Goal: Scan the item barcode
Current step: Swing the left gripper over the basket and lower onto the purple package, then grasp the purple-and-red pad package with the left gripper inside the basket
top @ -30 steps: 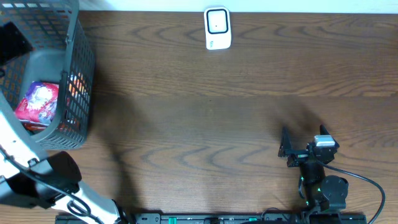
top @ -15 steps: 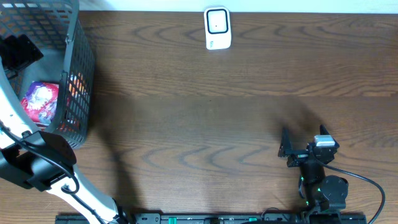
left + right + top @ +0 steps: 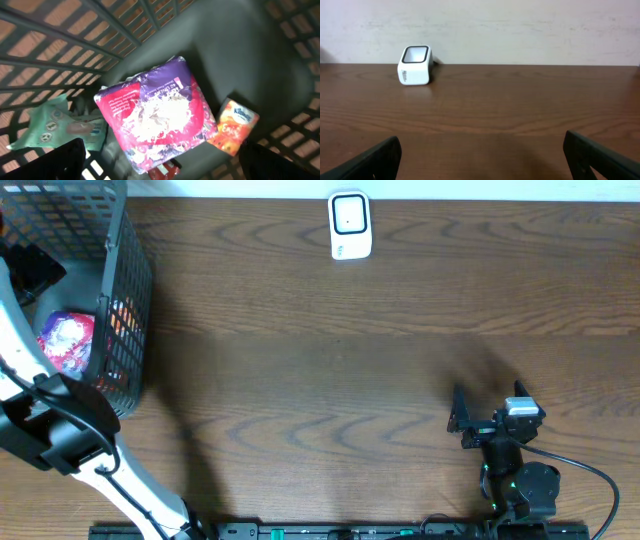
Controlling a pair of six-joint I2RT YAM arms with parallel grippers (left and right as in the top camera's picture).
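Your left gripper [image 3: 165, 164], spread wide and empty, hangs inside the basket [image 3: 260, 50], directly over the purple packet [image 3: 160, 110]; an orange tissue pack [image 3: 233, 126] lies to the packet's right. Your right gripper [image 3: 482, 161], likewise spread and empty, faces the scanner [image 3: 415, 65], well ahead and to the left on the counter [image 3: 520, 110].

Packet [image 3: 157, 117] under the left fingers [image 3: 55, 162]; scanner [image 3: 414, 65] far ahead of the right fingers [image 3: 370, 160].
The purple-and-red packet lies flat and crinkled, an orange tissue pack [image 3: 232, 125] just beside it. The white scanner stands upright, ahead-left.
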